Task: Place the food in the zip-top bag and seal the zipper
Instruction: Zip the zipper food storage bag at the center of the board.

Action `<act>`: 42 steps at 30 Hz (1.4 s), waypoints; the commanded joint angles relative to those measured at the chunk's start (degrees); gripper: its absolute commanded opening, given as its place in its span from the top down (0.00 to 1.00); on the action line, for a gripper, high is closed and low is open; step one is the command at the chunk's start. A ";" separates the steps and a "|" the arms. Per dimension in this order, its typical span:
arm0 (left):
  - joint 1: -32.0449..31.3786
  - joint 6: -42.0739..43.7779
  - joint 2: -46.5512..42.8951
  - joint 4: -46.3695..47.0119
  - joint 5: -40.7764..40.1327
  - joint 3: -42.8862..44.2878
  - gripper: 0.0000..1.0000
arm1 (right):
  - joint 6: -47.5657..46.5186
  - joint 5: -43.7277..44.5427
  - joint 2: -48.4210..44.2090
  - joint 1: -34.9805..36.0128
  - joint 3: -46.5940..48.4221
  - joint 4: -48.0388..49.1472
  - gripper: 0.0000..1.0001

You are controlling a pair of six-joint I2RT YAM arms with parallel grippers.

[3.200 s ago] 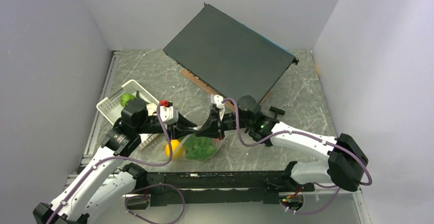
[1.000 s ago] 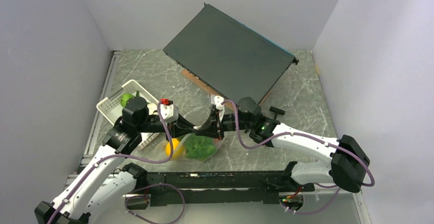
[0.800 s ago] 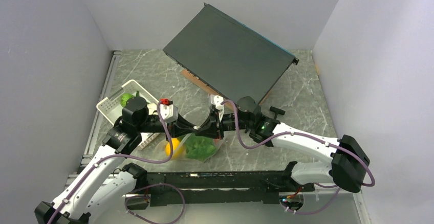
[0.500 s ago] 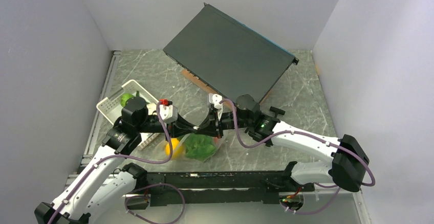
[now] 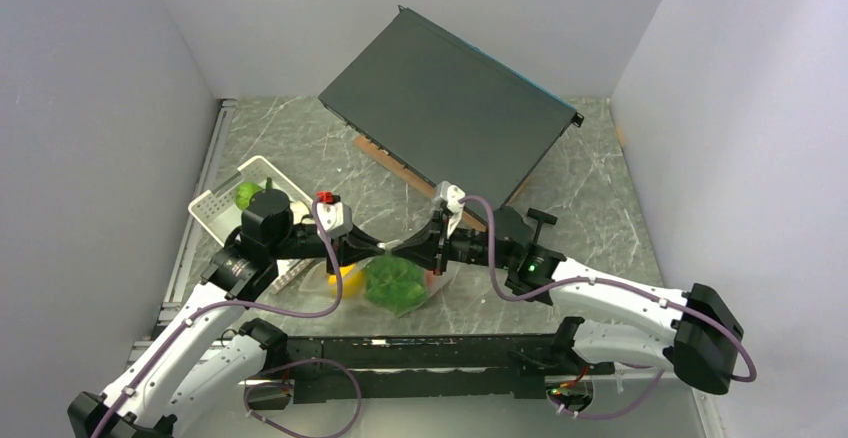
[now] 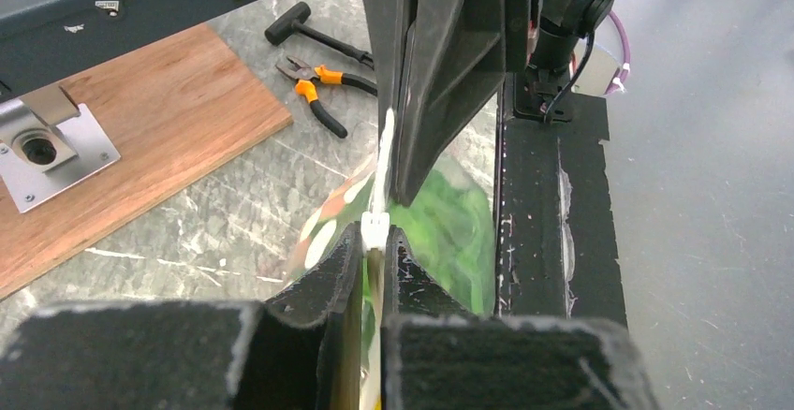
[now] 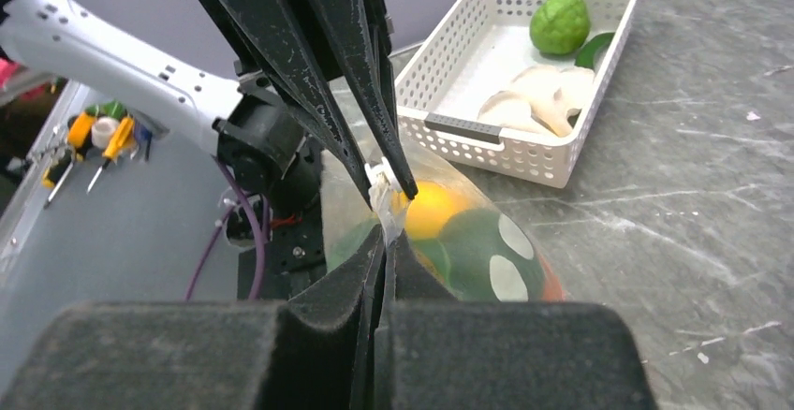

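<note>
Left gripper [image 5: 384, 249], right gripper [image 5: 428, 248] both clamped tight on zipper [image 5: 405, 245]; zip-top bag [image 5: 403, 296] beneath, by tabletop's near edge, lettuce [image 5: 390, 280] and lemon [image 5: 346, 279] inside.

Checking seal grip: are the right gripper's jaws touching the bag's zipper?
Touching. The right wrist view shows the right gripper with its jaws closed on the whitish zipper, with no gap between them.

both arms reached inward from their bases, forearms low and nearly level, tips facing each other and just apart. the left gripper [image 5: 381, 249] and the right gripper [image 5: 429, 248] each pinched the zipper [image 5: 405, 244] between closed jaws.
</note>
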 commanded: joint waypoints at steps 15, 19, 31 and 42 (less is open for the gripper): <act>0.61 3.44 -2.82 -3.98 -4.26 1.05 1.00 | 4.69 19.09 -16.20 -0.94 -6.06 -1.19 1.00; 0.60 3.81 -2.58 -4.66 -4.26 1.40 1.00 | 4.92 25.31 -22.22 -0.98 -7.47 -7.57 1.00; 0.59 3.93 -2.24 -5.09 -3.55 1.45 1.00 | 11.66 37.70 -34.83 -0.97 -12.63 -21.22 1.00; 0.57 3.33 2.27 -5.58 1.73 2.22 1.00 | -3.34 14.92 -25.82 -1.02 4.31 -38.39 0.80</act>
